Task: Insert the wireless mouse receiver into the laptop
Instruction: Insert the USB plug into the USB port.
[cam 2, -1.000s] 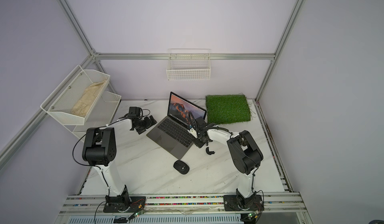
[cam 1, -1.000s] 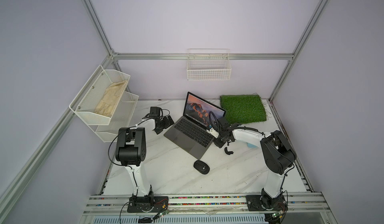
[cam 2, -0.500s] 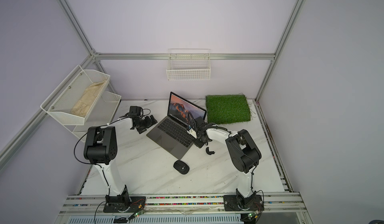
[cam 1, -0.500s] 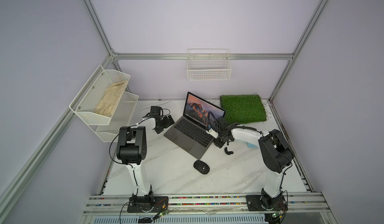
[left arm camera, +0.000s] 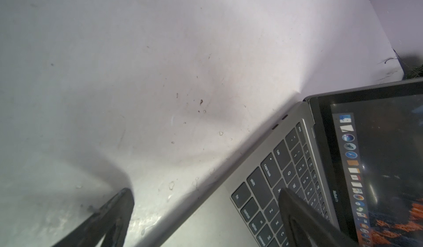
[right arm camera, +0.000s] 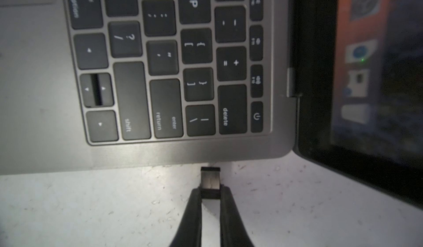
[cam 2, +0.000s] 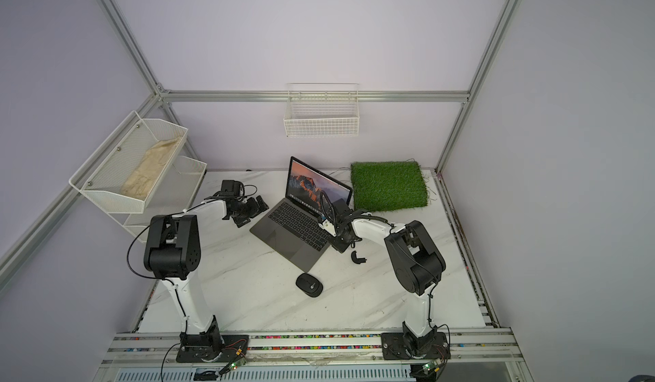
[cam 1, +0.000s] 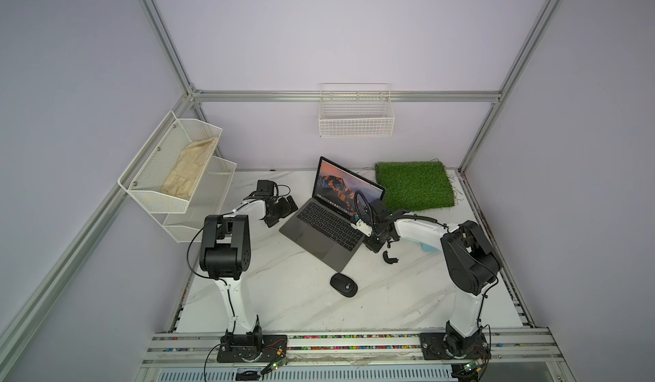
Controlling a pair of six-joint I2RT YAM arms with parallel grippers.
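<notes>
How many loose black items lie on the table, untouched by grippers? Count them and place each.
2. The mouse lies off the front corner of the laptop; the curved shell piece lies near the right gripper. Others may hide beneath the arms.

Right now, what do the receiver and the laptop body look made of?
The wireless mouse receiver: bare metal plug, shiny with streaked reflections; black end cap, probably plastic. The laptop: matte grey metal, likely aluminium, judging by its even, fine-grained sheen; its keys look matte black plastic.

A sliver of bare table (right arm camera: 297,200) separates wireless mouse receiver (right arm camera: 210,181) from laptop (right arm camera: 206,153).
</notes>
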